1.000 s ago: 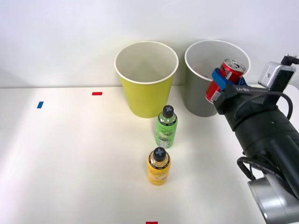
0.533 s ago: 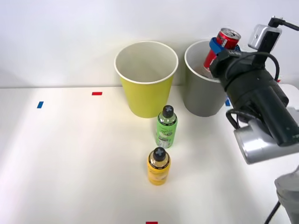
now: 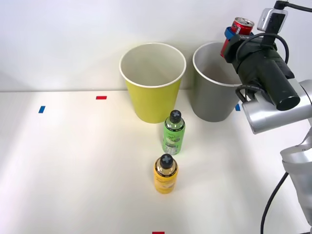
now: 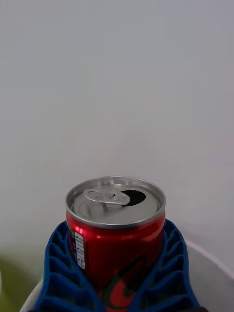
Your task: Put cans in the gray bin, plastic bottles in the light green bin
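can (image 4: 115, 229) base hidden by claw (image 4: 117, 273)

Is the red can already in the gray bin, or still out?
Still out. The red can is upright, clamped in the right gripper, held above the gray bin at its far right rim.

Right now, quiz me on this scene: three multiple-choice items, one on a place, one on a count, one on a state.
1. Where is the can?
A. on the table
B. in the air above the gray bin
C. inside the green bin

2. How many bottles stand on the table?
A. one
B. two
C. three

3. What is the right gripper doing?
A. open, empty
B. shut on a bottle
C. shut on the can

Answers:
1 B: the can sits above the gray rim.
2 B: a green bottle and a yellow bottle stand there.
3 C: the wrist view shows blue fingers hugging the can.
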`<state>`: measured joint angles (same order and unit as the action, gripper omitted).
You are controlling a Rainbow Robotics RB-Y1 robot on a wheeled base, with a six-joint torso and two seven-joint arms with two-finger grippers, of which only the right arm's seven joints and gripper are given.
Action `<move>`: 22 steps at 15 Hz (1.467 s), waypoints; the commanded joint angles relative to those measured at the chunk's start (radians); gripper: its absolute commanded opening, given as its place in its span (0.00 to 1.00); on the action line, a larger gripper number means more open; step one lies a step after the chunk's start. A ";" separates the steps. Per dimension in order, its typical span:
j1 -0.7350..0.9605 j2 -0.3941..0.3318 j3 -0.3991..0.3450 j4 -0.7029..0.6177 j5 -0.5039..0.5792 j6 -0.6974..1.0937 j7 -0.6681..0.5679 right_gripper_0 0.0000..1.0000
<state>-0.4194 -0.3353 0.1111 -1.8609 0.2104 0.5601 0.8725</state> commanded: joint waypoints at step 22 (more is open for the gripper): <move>0.085 -0.044 -0.002 0.061 -0.005 -0.355 -0.050 1.00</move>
<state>-0.3802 -0.3781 0.1284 -1.7976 0.2083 0.2908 0.8283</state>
